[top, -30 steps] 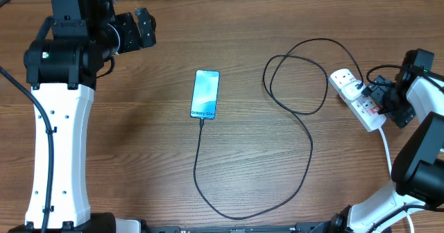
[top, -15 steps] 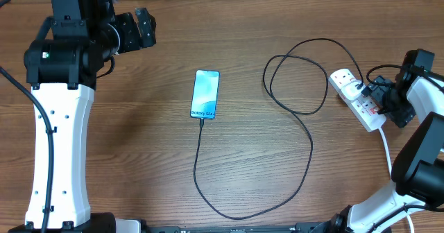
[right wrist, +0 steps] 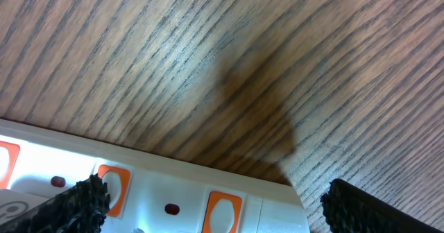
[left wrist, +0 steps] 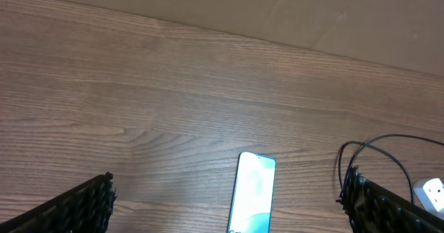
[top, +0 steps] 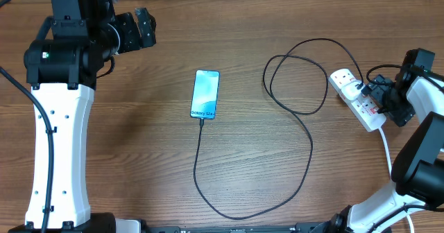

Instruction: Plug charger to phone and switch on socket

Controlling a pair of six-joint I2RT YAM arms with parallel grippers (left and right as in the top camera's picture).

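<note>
At the far left we see the left arm's white column standing on the table [top: 139, 143], with the left claw [top: 148, 26] up near the far edge, well apart from everything else. Its wrist view shows both fingers [left wrist: 76, 206] spread wide with nothing between them, and the phone on the wood below.

Moving right, the phone [top: 206, 94] lies flat near the middle of the table, its blue screen up. The charger [top: 310, 137] meets the phone's near end, sweeps down in a wide curve, climbs back, and crosses itself in a loose loop between the phone and the socket [top: 355, 100]. No other object lies around the phone or across this cable.

At the right edge the socket lies at a slant, and its thick white cord [top: 386, 144] trails toward us. The charger's other end reaches the socket, where the right claw [top: 378, 98] covers part of the strip. In the right wrist view the claw's fingers [right wrist: 82, 200] stand wide apart above the socket's orange-red switches, gripping nothing. We cannot tell whether a fingertip touches the strip.
</note>
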